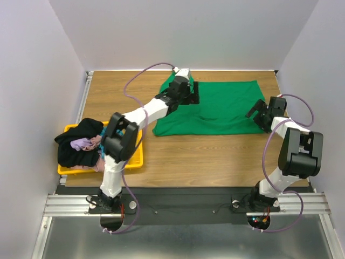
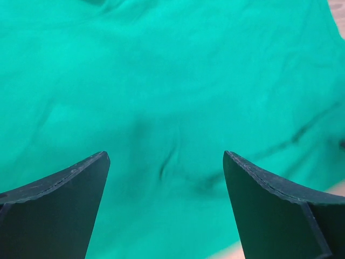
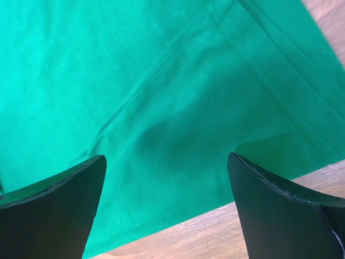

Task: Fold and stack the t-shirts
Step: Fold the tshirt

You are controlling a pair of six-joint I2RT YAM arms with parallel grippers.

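A bright green t-shirt (image 1: 218, 110) lies spread on the wooden table at the back centre. My left gripper (image 1: 190, 93) is open over the shirt's left part; in the left wrist view green cloth (image 2: 172, 97) fills the frame between the spread fingers (image 2: 64, 199). My right gripper (image 1: 255, 114) is open at the shirt's right edge; in the right wrist view the hemmed cloth (image 3: 178, 108) lies under the spread fingers (image 3: 280, 205), with bare wood at the bottom. Black, teal and lavender-pink shirts (image 1: 81, 143) are heaped in the bin.
A yellow plastic bin (image 1: 132, 162) stands at the table's left edge, holding the heap of shirts. White walls close in the table on three sides. A metal rail runs along the near edge.
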